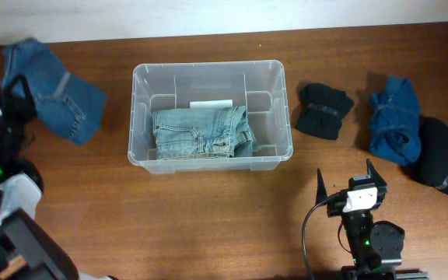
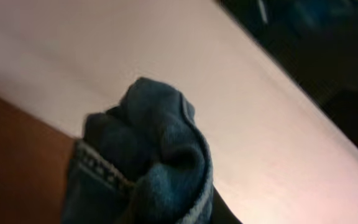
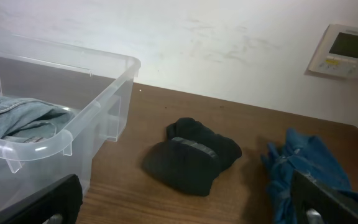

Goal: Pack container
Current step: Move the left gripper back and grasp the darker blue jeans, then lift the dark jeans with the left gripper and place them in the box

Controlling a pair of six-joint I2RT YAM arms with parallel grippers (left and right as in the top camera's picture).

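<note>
The container (image 1: 208, 67), with folded light jeans (image 1: 201, 132) inside, sits mid-table between the arms, the left gripper (image 1: 18, 95) far to its left clutching bunched dark blue jeans (image 1: 62, 99), the right gripper (image 1: 344, 169) near its front-right corner spread wide and empty.

Lt jeans (image 1: 201, 132) in container (image 1: 208, 65); L pincer (image 1: 19, 97) grips denim (image 1: 64, 105)

Even soft light overhead, left wrist view dim, blurred close-up
</note>
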